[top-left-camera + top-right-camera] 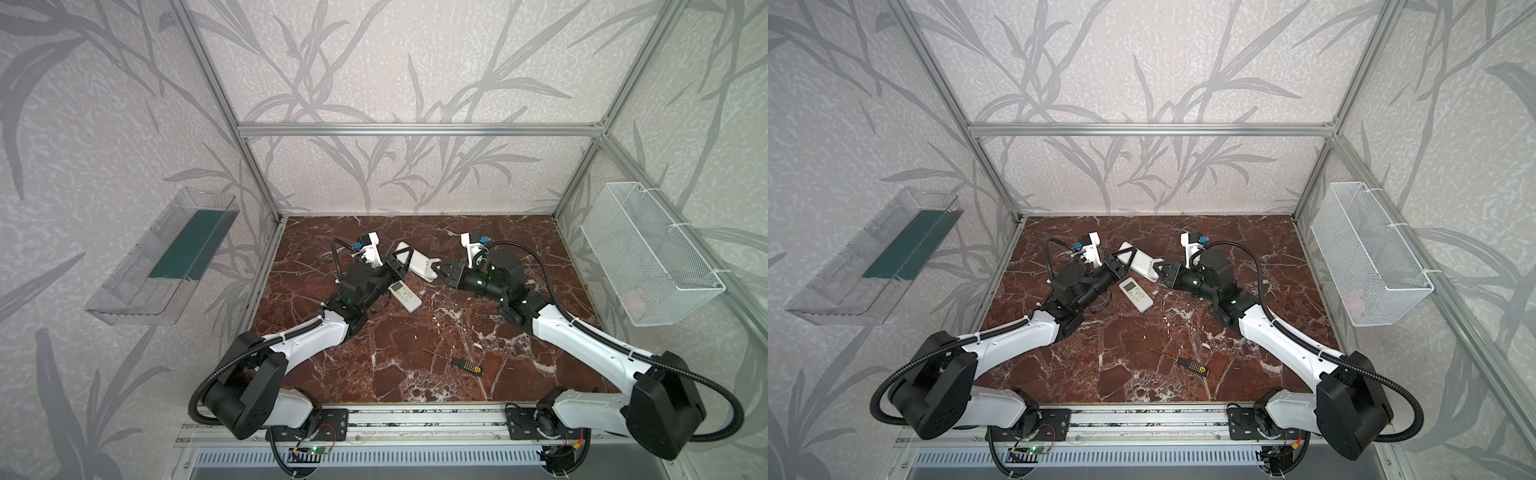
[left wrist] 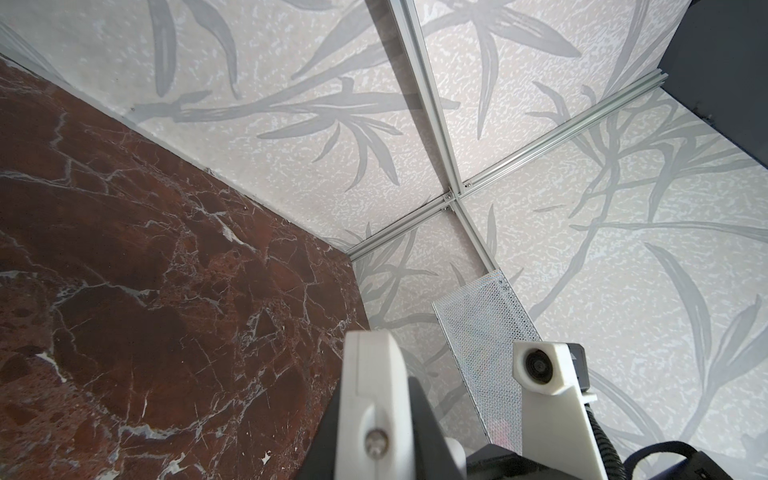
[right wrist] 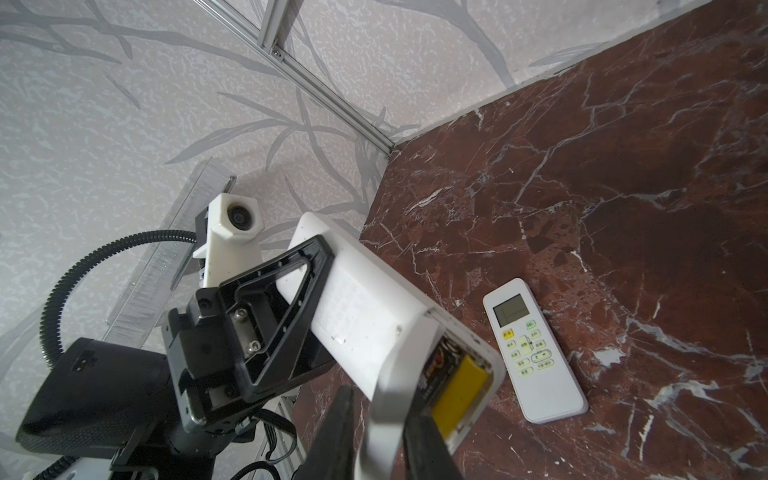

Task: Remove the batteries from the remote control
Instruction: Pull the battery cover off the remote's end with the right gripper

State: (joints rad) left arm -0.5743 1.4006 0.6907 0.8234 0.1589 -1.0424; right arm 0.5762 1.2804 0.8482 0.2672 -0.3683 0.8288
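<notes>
A white remote control [image 1: 417, 266] [image 1: 1140, 262] [image 3: 365, 299] is held above the marble table between both arms. My left gripper [image 1: 404, 261] [image 1: 1124, 261] [image 2: 374, 436] is shut on its far end, and in the left wrist view the remote [image 2: 368, 370] shows edge-on. At the near end my right gripper [image 1: 436, 269] [image 1: 1158, 271] [image 3: 382, 440] is shut on the white battery cover [image 3: 388, 399], which stands lifted off the compartment. Inside the uncovered compartment lies a yellow battery [image 3: 459, 390], with a darker printed part beside it.
A second white remote [image 1: 405, 296] [image 1: 1136, 294] [image 3: 536, 349] lies face up on the table under the held one. A black-and-yellow screwdriver [image 1: 461, 365] [image 1: 1188, 365] lies nearer the front. A white mesh basket [image 1: 648, 253] hangs on the right wall, and a clear tray [image 1: 166, 257] on the left wall.
</notes>
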